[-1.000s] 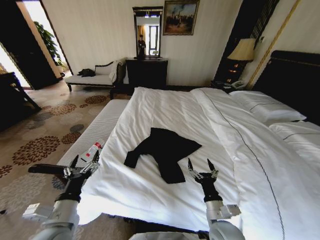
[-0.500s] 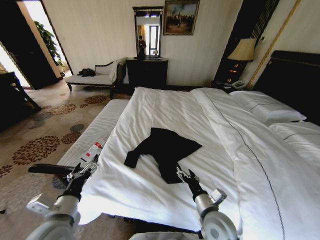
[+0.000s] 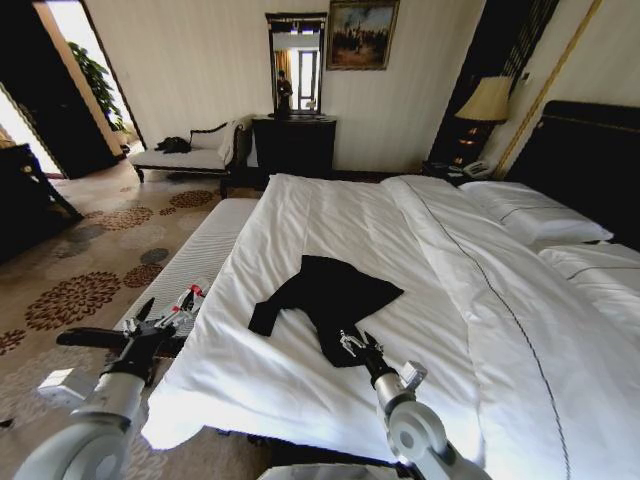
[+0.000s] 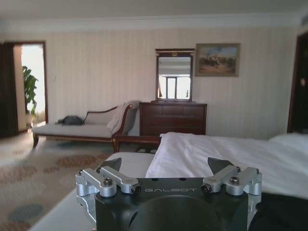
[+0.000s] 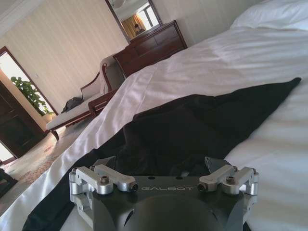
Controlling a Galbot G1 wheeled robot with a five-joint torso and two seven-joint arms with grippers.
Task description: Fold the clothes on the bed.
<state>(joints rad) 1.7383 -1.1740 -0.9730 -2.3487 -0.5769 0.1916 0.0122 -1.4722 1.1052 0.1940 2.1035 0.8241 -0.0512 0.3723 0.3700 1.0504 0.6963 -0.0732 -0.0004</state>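
black t-shirt (image 3: 328, 300) lay crumpled on bed (image 3: 300, 390); right gripper (image 3: 353, 345) open at its hem; left gripper (image 3: 165, 315) open, off bedside

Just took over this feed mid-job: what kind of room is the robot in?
Most likely a hotel bedroom: a large white-made bed with a black T-shirt on it, a bedside lamp, and a chaise longue.

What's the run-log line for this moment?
task: fold T-shirt on bed | T-shirt: crumpled, unfolded | right gripper: open, at its near edge | left gripper: open, beside bed
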